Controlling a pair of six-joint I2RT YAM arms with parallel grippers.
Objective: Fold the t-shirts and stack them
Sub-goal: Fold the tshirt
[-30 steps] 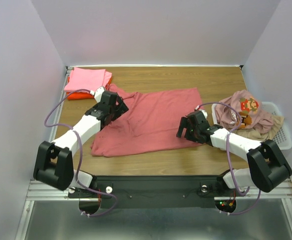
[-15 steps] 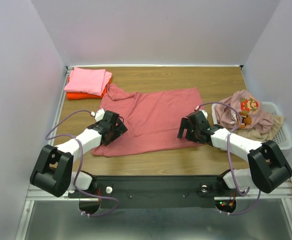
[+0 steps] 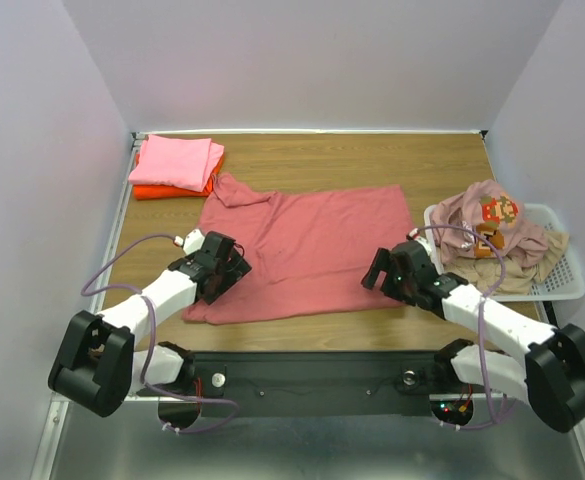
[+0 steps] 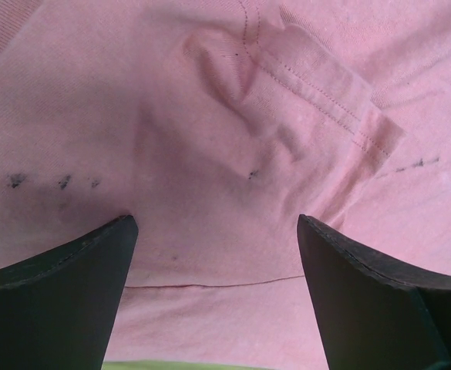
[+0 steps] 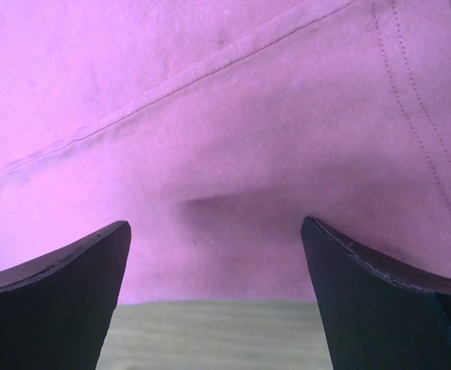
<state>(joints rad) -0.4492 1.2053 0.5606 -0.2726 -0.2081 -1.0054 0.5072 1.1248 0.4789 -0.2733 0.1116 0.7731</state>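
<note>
Inspector: Far-left corner of the counter (image 3: 372, 160)?

Recorder: Two folded t-shirts, stacked; light pink shirt (image 3: 175, 160) on top, bright orange shirt (image 3: 167, 190) beneath, its near edge showing; the stack lies just beside the bunched sleeve of the rose-red shirt (image 3: 312, 240); whether they touch cannot be told.

Inspector: Left arm?

Recorder: Left end effector (image 3: 230, 270) released, jaws wide, low over the near-left corner of the rose-red shirt; the wrist view shows nothing gripped between the fingers (image 4: 55, 293); a creased seam and a small folded tab lie ahead of them; the forearm covers part of that corner from above.

Inspector: Centre?

Recorder: Rose-red shirt spread flat across the middle of the counter, wrinkled toward its left end.

Inspector: Right arm?

Recorder: Right end effector (image 3: 382, 272) released, jaws wide, over the near-right corner of the same shirt; its wrist view shows hem stitching and bare wood at the cloth's near edge.

Inspector: Far right?

Recorder: White mesh basket (image 3: 570, 285) at the counter's right edge; pale pink printed shirt (image 3: 477, 222) heaped on a beige shirt (image 3: 537, 262) inside; the right arm's purple cable (image 3: 450, 232) loops across the basket's left end.
</note>
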